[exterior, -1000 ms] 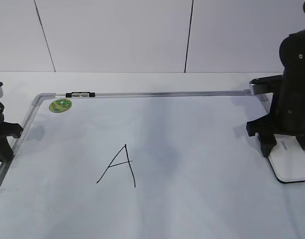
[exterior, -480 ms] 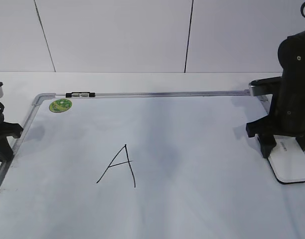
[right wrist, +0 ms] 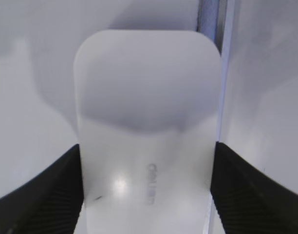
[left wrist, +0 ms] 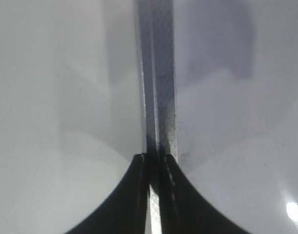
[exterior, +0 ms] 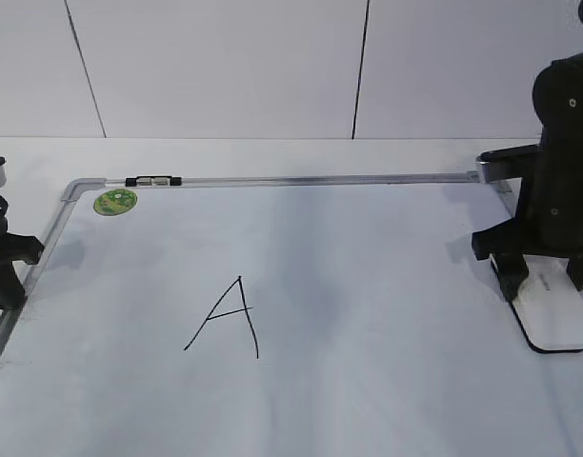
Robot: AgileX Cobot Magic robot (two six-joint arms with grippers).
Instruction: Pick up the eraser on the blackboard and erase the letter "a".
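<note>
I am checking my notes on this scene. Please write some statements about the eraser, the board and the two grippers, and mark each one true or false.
1. The eraser lies at the right edge of the blackboard. True.
2. The right gripper has its fingers on both sides of the eraser. True.
3. The left gripper holds the eraser. False: its closed fingers sit at the board's frame.
4. The green sticker is near the board's right corner. False: it is near the far left corner.
5. The written letter is already erased. False: a capital A is visible.

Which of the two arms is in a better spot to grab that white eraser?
The right. Its gripper already straddles the eraser, one finger along each side, while the left gripper sits at the blackboard's far left frame.
</note>
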